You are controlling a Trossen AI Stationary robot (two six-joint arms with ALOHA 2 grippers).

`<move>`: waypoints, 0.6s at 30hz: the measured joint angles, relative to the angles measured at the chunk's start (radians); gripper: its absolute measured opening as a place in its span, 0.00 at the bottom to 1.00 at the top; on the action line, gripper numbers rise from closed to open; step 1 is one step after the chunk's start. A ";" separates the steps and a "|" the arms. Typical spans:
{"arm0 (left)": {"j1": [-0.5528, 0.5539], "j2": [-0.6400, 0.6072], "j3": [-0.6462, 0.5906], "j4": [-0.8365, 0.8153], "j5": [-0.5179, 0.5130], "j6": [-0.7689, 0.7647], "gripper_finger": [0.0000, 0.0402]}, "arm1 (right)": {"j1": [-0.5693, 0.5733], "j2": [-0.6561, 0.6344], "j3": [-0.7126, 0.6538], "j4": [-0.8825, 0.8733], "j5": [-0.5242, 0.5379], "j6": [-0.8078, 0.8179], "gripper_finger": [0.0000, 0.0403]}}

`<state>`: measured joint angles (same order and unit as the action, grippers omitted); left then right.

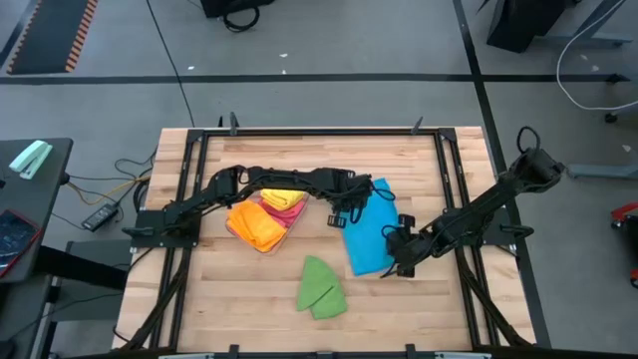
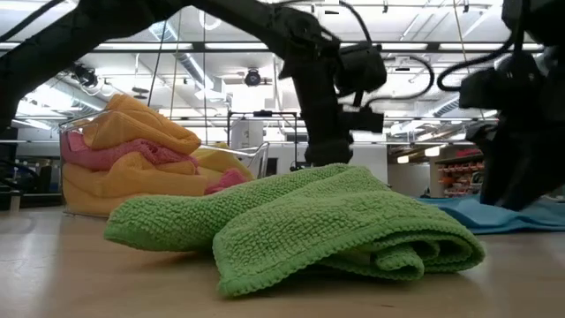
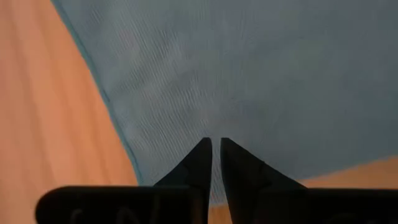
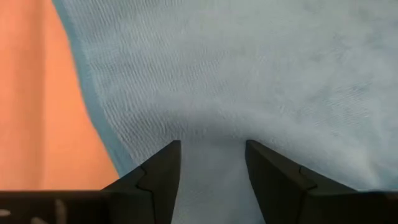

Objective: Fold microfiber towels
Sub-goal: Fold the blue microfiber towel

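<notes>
Left to right:

Clear plastic tub (image 1: 239,231) holding orange, yellow and pink microfiber towels (image 1: 261,221), contents half hidden under left arm.

Left gripper (image 1: 347,217) poised just above blue microfiber towel (image 1: 367,239) at its far-left corner, fingers (image 3: 200,163) nearly together; risking only a thin bite, corner slipping free on lift.

Green microfiber towel (image 1: 321,289) lying crumpled near front edge, filling lower middle of low view.

Right gripper (image 1: 399,261) standing wide astride blue towel's near-right edge, cloth lying nearly smooth below fingers (image 4: 163,167); risking uneven lift, skewed fold.
</notes>
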<state>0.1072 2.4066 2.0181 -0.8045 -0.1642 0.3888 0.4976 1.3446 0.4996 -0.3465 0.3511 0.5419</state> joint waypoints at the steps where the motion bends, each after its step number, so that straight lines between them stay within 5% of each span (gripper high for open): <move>1: -0.006 -0.013 0.002 -0.010 0.000 0.001 0.10 | 0.000 -0.014 0.009 -0.017 0.000 0.005 0.47; 8: -0.070 -0.043 0.001 -0.085 0.001 0.010 0.13 | 0.065 -0.136 0.014 -0.121 -0.005 -0.117 0.47; 18: -0.153 -0.045 0.001 -0.164 0.000 -0.029 0.14 | 0.224 -0.092 -0.050 -0.013 0.026 -0.119 0.48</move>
<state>-0.0454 2.3619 2.0193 -0.9688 -0.1638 0.3595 0.7218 1.2528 0.4493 -0.3598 0.3768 0.4229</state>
